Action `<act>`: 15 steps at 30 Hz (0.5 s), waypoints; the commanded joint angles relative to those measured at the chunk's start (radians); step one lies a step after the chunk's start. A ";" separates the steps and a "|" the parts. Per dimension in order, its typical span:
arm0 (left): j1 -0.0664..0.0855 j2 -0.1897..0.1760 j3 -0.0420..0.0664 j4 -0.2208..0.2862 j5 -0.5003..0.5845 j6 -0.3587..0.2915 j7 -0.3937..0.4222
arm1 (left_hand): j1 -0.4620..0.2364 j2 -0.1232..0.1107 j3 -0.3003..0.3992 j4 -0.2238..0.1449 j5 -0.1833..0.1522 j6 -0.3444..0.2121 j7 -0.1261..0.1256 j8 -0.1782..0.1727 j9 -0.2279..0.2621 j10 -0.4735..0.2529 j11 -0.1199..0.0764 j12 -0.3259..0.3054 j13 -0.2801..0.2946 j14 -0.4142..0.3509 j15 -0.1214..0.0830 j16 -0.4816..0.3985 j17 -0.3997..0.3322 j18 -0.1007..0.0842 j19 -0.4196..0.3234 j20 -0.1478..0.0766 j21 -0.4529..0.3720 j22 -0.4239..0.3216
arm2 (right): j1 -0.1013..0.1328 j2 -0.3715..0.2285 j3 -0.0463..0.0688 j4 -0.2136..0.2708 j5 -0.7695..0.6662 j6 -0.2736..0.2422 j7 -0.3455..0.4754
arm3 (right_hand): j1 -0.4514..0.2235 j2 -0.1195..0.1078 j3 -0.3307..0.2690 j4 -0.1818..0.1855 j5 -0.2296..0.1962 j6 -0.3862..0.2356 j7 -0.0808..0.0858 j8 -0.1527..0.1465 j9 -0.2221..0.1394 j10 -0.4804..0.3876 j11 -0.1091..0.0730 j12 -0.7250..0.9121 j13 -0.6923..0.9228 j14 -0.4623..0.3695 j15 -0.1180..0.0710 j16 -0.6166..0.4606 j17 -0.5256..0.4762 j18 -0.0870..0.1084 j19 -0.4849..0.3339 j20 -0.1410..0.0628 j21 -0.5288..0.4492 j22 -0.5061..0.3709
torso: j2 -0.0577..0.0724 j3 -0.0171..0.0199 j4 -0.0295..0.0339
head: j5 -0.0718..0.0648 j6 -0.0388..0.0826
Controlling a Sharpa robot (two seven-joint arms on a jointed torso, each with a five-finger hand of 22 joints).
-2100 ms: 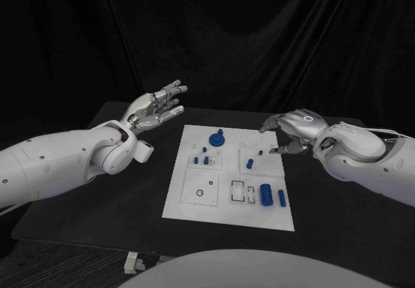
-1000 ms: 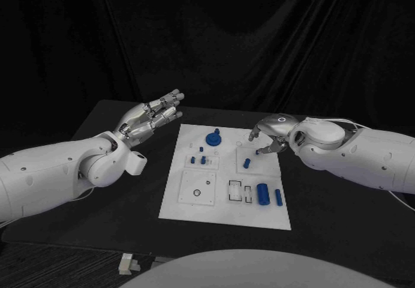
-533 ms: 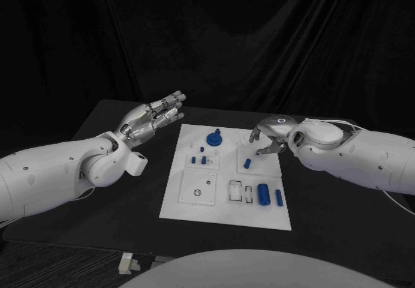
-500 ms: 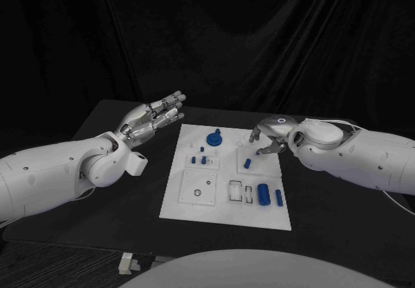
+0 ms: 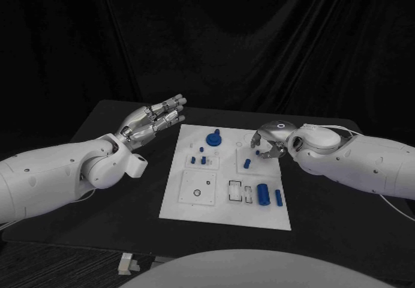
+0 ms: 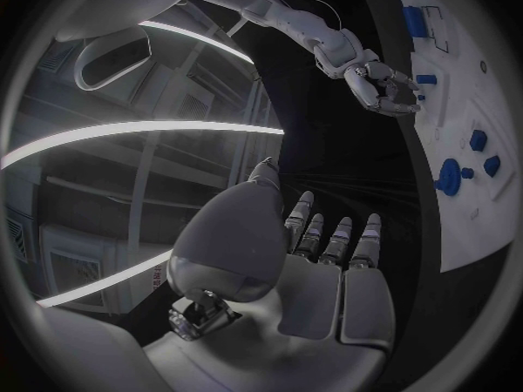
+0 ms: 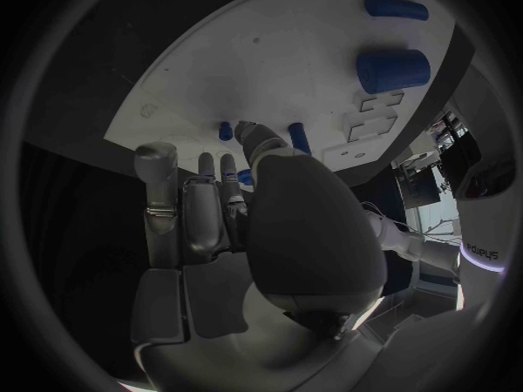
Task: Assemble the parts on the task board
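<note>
Board: one flat white task board (image 5: 226, 207) lies in the middle of the black table (image 5: 104, 198).
Left hand: the silver left hand (image 5: 154, 122) is up in the air, off to the side of the board. Its fingers (image 6: 334, 239) are straight and a little apart. It holds nothing.
Right hand: the silver right hand (image 5: 269, 142) hangs low over the far part of the board. Its fingers (image 7: 186, 213) are bent down and curled in. They do not hold or touch anything.
Round part: one blue round disc with a little peg on top (image 5: 214, 139) stands on the board, between the two hands and nearer the right hand's fingers.
Short peg: one short blue peg (image 5: 247, 162) lies on the board just under the right hand's fingertips. They do not touch it.
Small parts: about four tiny blue pieces (image 5: 201, 159) sit in a bunch, apart from both hands.
Big roll: one thick blue roll (image 5: 264, 194) lies near the board's close end, well away from all fingers.
Thin rod: one thin blue rod (image 5: 278, 197) lies just beside the thick roll.
Holes: two black box outlines (image 5: 235, 189) are drawn beside the thick roll.
Writing: no words that I can read on the board or the parts.
</note>
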State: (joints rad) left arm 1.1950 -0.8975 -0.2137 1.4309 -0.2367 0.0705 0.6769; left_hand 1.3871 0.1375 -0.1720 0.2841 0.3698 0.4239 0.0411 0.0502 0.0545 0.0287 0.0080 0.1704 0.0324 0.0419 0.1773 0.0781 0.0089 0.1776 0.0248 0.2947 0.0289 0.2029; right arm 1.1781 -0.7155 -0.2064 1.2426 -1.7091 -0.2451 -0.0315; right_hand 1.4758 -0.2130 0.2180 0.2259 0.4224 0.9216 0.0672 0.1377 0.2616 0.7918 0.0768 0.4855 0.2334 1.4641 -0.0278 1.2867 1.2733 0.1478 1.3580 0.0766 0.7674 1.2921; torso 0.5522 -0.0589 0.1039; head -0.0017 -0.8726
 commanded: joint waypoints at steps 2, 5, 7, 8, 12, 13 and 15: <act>-0.004 0.003 0.001 -0.002 0.008 0.016 0.229 | 0.015 0.004 -0.027 0.004 0.016 0.013 -0.001 -0.006 -0.009 -0.003 0.013 0.016 -0.005 0.010 0.007 0.015 0.013 -0.005 0.018 0.000 0.000 0.015 | -0.010 0.002 0.001 -0.006 -0.001 0.002 -0.005 | -0.022 0.005 0.010 -0.009 0.026 0.017 -0.002 0.018 0.017 0.011 -0.004 0.016 0.016 0.016 -0.004 0.020 0.013 -0.020 0.006 -0.002 0.021 0.110 | -0.002 -0.0014 -0.0006 | 0.002 0.000; -0.006 0.003 0.001 -0.003 0.008 0.017 0.227 | 0.017 0.005 -0.027 0.004 0.017 0.013 0.000 -0.007 -0.009 -0.003 0.013 0.016 -0.005 0.011 0.007 0.016 0.013 -0.005 0.018 0.000 0.000 0.015 | -0.014 0.003 0.001 -0.010 -0.001 -0.003 -0.003 | -0.025 0.006 0.014 -0.012 0.028 0.021 0.001 0.023 0.022 0.013 -0.004 0.021 0.019 0.016 -0.004 0.020 0.013 -0.020 0.006 -0.003 0.022 0.110 | -0.002 -0.0017 0.0002 | 0.002 0.000; -0.008 0.003 0.001 -0.003 0.008 0.017 0.225 | 0.021 0.008 -0.027 0.003 0.020 0.014 0.001 -0.006 -0.009 -0.002 0.015 0.016 -0.005 0.012 0.009 0.018 0.013 -0.006 0.019 0.000 0.000 0.015 | -0.017 0.004 0.001 -0.015 -0.001 -0.006 0.000 | -0.021 0.009 0.032 -0.023 0.061 0.029 0.008 0.033 0.036 0.017 -0.005 0.030 0.025 0.016 -0.006 0.021 0.014 -0.021 0.005 -0.003 0.024 0.111 | -0.001 -0.0017 -0.0008 | 0.003 0.000; -0.008 0.003 0.001 -0.004 0.008 0.018 0.225 | 0.022 0.008 -0.027 0.003 0.021 0.015 0.002 -0.006 -0.009 -0.002 0.015 0.016 -0.005 0.012 0.009 0.018 0.013 -0.006 0.019 0.000 0.001 0.016 | -0.017 0.005 0.001 -0.017 -0.001 -0.005 0.001 | -0.021 0.008 0.043 -0.029 0.081 0.030 0.009 0.037 0.043 0.016 -0.005 0.032 0.027 0.016 -0.007 0.021 0.014 -0.021 0.005 -0.004 0.025 0.111 | -0.001 -0.0012 -0.0012 | 0.004 0.000; -0.011 0.004 0.001 -0.006 0.008 0.021 0.222 | 0.032 0.009 -0.029 0.001 0.030 0.034 0.010 -0.003 -0.007 -0.002 0.018 0.018 -0.005 0.013 0.012 0.020 0.013 -0.009 0.023 0.001 0.002 0.021 | -0.021 0.010 0.001 -0.027 0.002 -0.007 0.006 | -0.016 0.008 0.080 -0.051 0.126 0.036 0.021 0.053 0.066 0.009 -0.009 0.035 0.030 0.005 -0.008 0.005 -0.001 -0.017 -0.010 -0.006 0.002 0.107 | -0.001 -0.0003 -0.0010 | 0.004 0.000; -0.011 0.004 0.001 -0.006 0.008 0.021 0.222 | 0.034 0.010 -0.030 0.001 0.032 0.036 0.011 -0.003 -0.006 -0.002 0.018 0.019 -0.005 0.014 0.012 0.021 0.014 -0.010 0.025 0.001 0.002 0.024 | -0.022 0.011 0.001 -0.028 0.003 -0.008 0.007 | -0.016 0.009 0.081 -0.052 0.126 0.036 0.022 0.053 0.066 0.009 -0.009 0.035 0.030 0.005 -0.008 0.005 -0.001 -0.017 -0.010 -0.006 0.002 0.107 | -0.001 -0.0002 -0.0010 | 0.004 0.000; -0.012 0.005 0.001 -0.007 0.008 0.022 0.220 | 0.035 0.010 -0.030 0.001 0.034 0.038 0.011 -0.003 -0.006 -0.002 0.019 0.019 -0.005 0.014 0.012 0.022 0.014 -0.010 0.025 0.001 0.003 0.025 | -0.023 0.013 0.001 -0.031 0.004 -0.009 0.010 | -0.017 0.012 0.095 -0.061 0.124 0.045 0.029 0.064 0.078 0.014 -0.013 0.039 0.032 0.004 -0.010 0.006 0.000 -0.017 -0.012 -0.008 0.006 0.107 | -0.001 -0.0003 -0.0009 | 0.005 0.000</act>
State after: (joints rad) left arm 1.1842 -0.8949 -0.2139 1.4237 -0.2362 0.0778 0.6772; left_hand 1.4074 0.1513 -0.1721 0.2840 0.3914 0.4593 0.0521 0.0502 0.0546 0.0288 0.0185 0.1705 0.0324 0.0472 0.1826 0.0852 0.0092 0.1777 0.0405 0.2932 0.0290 0.2121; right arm 1.1580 -0.7033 -0.2062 1.2139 -1.7062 -0.2463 -0.0276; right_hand 1.4759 -0.2129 0.2870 0.1575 0.5344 0.9648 0.0934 0.1823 0.3255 0.8040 0.0645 0.5049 0.2483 1.4643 -0.0282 1.2865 1.2723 0.1477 1.3521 0.0712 0.7672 1.2921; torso 0.5510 -0.0600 0.1031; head 0.0022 -0.8726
